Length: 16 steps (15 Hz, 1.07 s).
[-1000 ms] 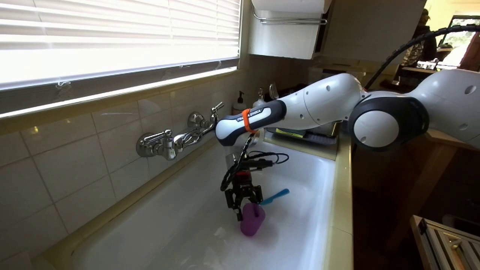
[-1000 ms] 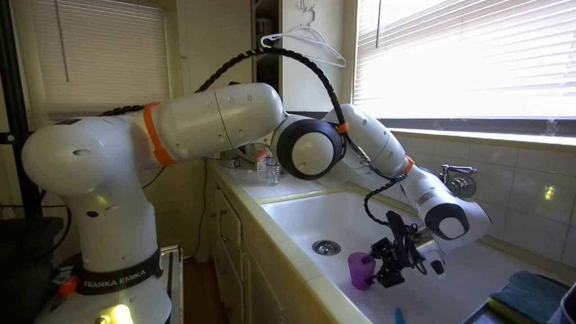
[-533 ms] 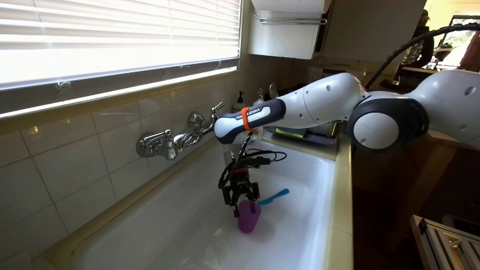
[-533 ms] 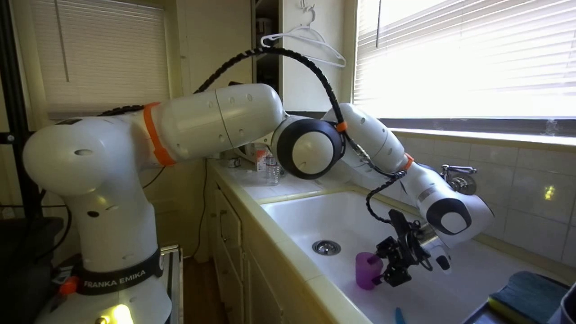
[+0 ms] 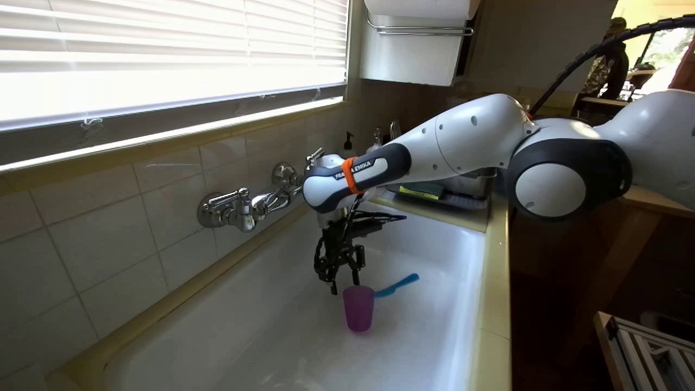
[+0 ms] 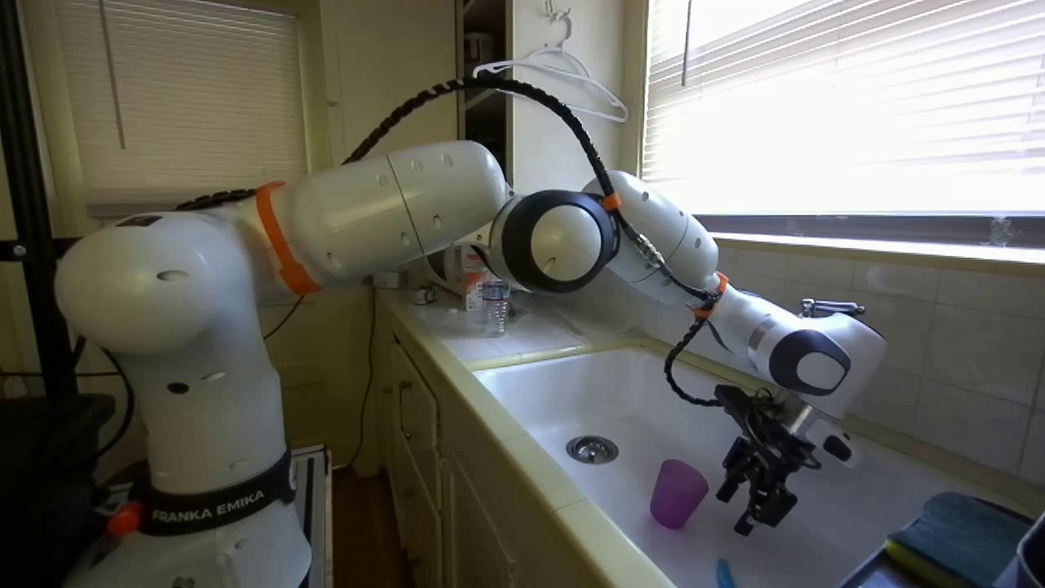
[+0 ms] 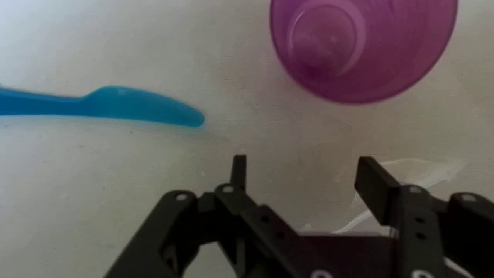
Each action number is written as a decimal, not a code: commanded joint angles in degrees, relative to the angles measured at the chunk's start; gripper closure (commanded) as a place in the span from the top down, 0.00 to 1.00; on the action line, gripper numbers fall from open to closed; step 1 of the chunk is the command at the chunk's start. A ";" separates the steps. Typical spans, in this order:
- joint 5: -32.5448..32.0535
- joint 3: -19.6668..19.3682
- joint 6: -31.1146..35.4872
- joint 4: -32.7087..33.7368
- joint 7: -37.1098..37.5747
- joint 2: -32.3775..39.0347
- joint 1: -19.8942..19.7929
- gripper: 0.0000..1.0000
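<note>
While the jaws gape empty beside the purple cup (image 7: 362,54), positioning seems the step; gripping needs rim alignment.

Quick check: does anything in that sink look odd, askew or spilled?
Mostly fine: the purple cup stands mouth up in the sink, the blue knife lies beside it, and the open gripper touches neither. Shiny streaks near the gripper in the wrist view look brighter than their surroundings: perhaps water, perhaps glare.
</note>
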 commanded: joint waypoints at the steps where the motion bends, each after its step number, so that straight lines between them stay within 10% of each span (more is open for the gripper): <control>1: -2.17 -2.89 6.76 -6.84 2.22 -3.58 2.75 0.49; 3: -1.93 -3.43 9.23 -9.31 2.23 -5.05 3.28 0.49; 5: -1.28 -3.32 10.70 -12.29 1.40 -7.05 3.58 0.95; 16: -0.10 3.05 4.33 -20.13 -1.71 -12.37 0.10 1.00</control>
